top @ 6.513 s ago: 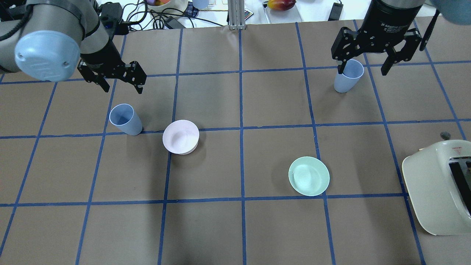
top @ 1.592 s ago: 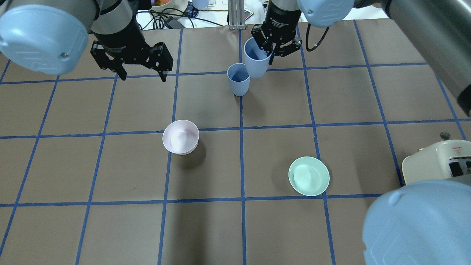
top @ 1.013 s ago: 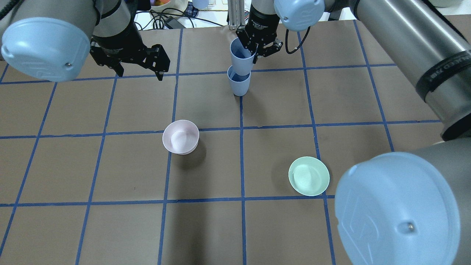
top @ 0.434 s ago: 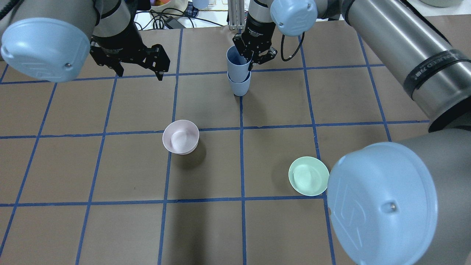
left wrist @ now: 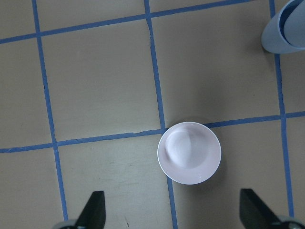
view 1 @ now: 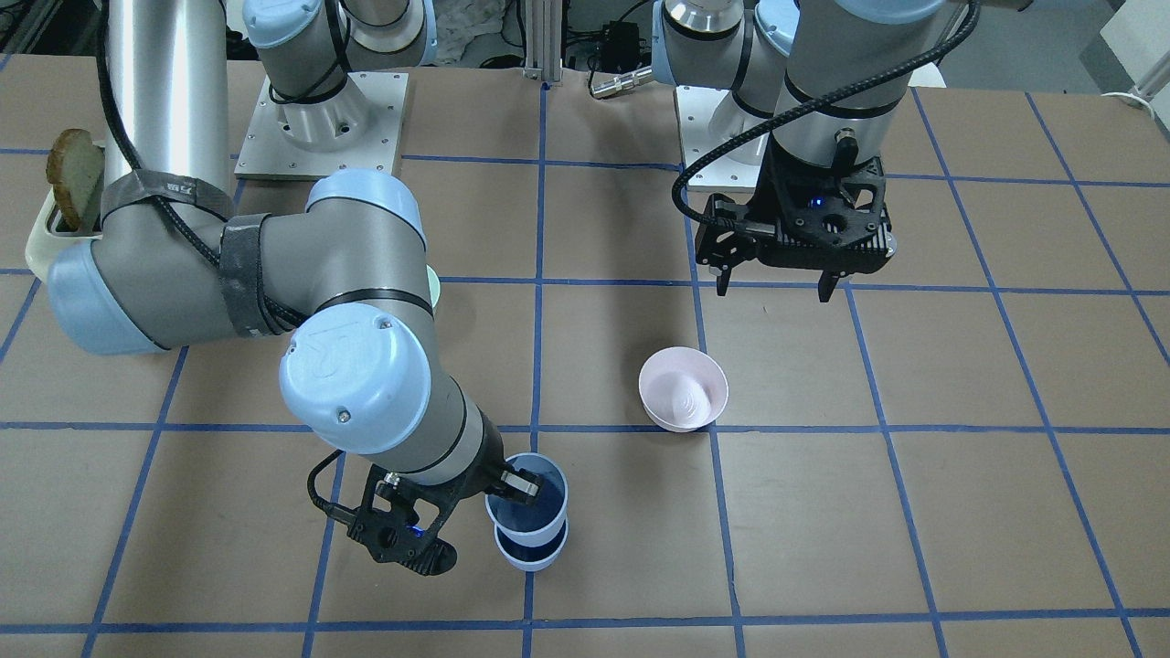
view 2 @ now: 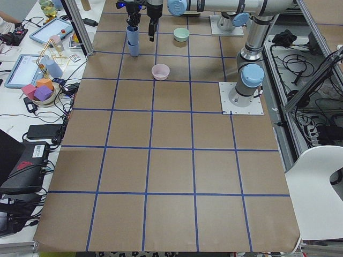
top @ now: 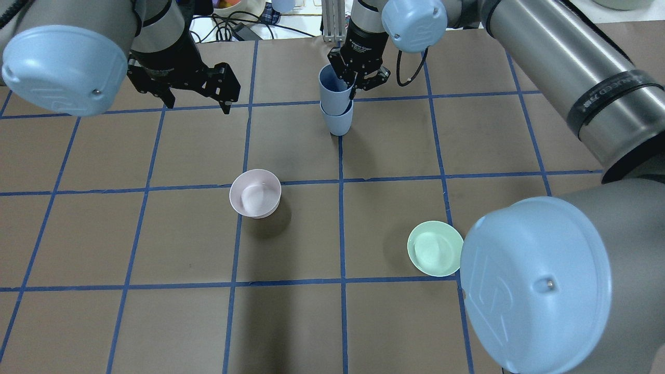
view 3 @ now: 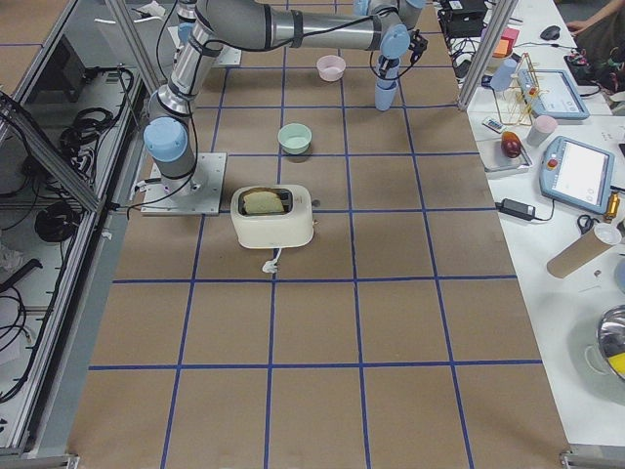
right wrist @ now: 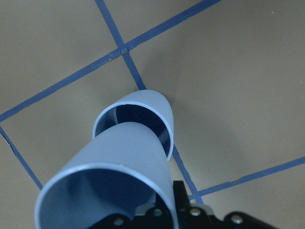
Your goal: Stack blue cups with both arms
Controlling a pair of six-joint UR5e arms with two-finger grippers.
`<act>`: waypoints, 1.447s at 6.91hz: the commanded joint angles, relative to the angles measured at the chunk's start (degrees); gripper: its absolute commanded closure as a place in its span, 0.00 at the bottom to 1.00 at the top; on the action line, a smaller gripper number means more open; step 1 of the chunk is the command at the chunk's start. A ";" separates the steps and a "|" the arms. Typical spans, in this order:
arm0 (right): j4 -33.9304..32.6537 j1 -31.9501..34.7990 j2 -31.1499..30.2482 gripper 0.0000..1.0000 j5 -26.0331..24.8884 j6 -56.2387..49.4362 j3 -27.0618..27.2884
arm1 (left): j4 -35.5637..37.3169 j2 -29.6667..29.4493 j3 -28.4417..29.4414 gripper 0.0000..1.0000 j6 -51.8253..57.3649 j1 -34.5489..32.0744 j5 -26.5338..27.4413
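Overhead view. Right gripper clenched on rim of upper blue cup, one finger inside. Cup sits partly nested in lower blue cup, which stands at 12 o'clock on table. Left gripper spread wide, empty, at stack's 9 o'clock. Pink bowl at stack's 7 o'clock.

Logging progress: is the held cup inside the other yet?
Partly: upper cup, gripped by right tool, has its base inside lower cup.
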 commanded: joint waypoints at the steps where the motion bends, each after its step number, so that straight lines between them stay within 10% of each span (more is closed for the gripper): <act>1: -1.11 -0.05 0.09 0.13 -0.61 -1.21 -0.01 | -0.09 0.08 0.05 0.00 0.00 -0.09 0.09; 8: 14.05 -10.58 -11.39 0.00 -7.89 -27.70 2.17 | -0.09 0.00 -0.04 0.00 -0.09 2.09 -5.41; 10: 14.26 -14.01 -19.47 0.00 -11.24 -31.61 11.10 | -0.18 0.61 -0.21 0.00 0.18 2.81 -5.80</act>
